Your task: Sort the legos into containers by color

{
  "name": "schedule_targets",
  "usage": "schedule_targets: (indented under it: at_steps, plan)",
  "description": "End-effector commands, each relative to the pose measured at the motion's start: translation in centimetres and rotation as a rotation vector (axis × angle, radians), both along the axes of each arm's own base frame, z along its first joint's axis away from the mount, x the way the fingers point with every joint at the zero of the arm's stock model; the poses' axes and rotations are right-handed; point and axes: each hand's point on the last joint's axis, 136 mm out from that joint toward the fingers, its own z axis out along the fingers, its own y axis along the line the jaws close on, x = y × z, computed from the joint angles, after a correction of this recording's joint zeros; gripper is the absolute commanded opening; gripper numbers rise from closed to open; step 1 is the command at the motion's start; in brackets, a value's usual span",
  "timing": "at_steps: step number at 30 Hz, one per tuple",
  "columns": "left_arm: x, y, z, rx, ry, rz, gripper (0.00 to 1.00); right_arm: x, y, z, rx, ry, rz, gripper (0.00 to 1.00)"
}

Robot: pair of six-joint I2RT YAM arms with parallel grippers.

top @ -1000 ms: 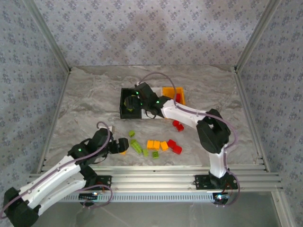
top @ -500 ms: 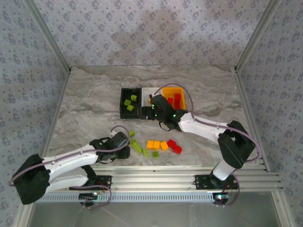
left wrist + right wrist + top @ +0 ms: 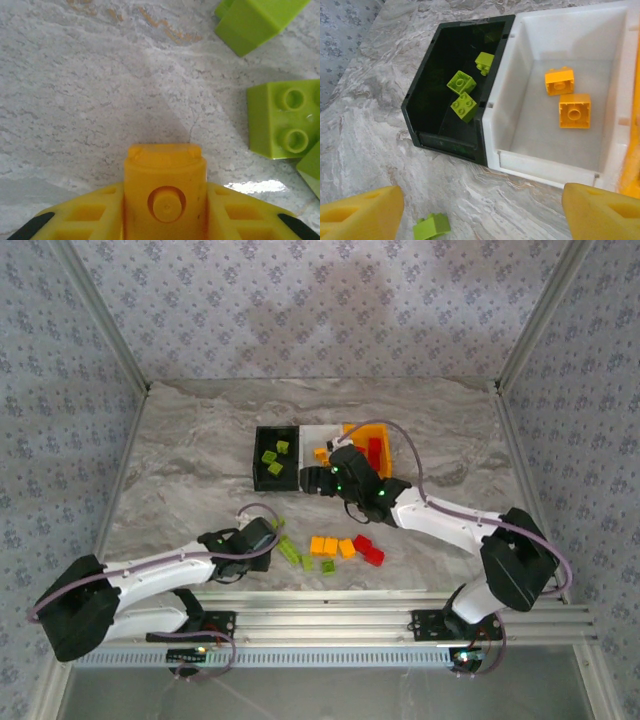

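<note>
Since a second earlier the right gripper [image 3: 318,478] had drawn back to hang just in front of the white bin [image 3: 545,170], its fingers spread wide and holding nothing; the left gripper [image 3: 262,540] had reached in among the loose legos [image 3: 330,545], well to the near side of the white bin, and its fingers [image 3: 235,222] had closed on an orange brick [image 3: 165,170] resting on the table [image 3: 75,75]; two orange bricks [image 3: 575,111] already lay inside the white bin; the pick-up looked to be the step in hand; next came, I judged, a clean lift, a carry to the white bin, and a release squarely above it
</note>
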Motion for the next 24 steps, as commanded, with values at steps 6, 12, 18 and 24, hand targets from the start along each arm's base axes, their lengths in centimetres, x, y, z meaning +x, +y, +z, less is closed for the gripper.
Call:
schedule_targets:
  at_steps: [6,12,18,24]
  plan:
    - [1.9,-3.3,7.8,-0.166,-0.129,-0.040,0.31,-1.5,-4.0,0.1,0.026,-0.014,-0.111,0.84]
    - [7.0,-8.9,14.0,-0.211,-0.232,-0.112,0.30,-3.2,-7.7,-0.8,0.013,-0.005,-0.182,0.85]
    - [14.8,-13.5,15.1,-0.200,-0.241,-0.116,0.27,-5.2,-10.3,-2.0,-0.011,0.018,-0.212,0.85]
    - [21.1,-15.5,13.2,-0.145,-0.217,-0.069,0.26,-6.7,-12.3,-2.7,-0.005,0.034,-0.242,0.85]
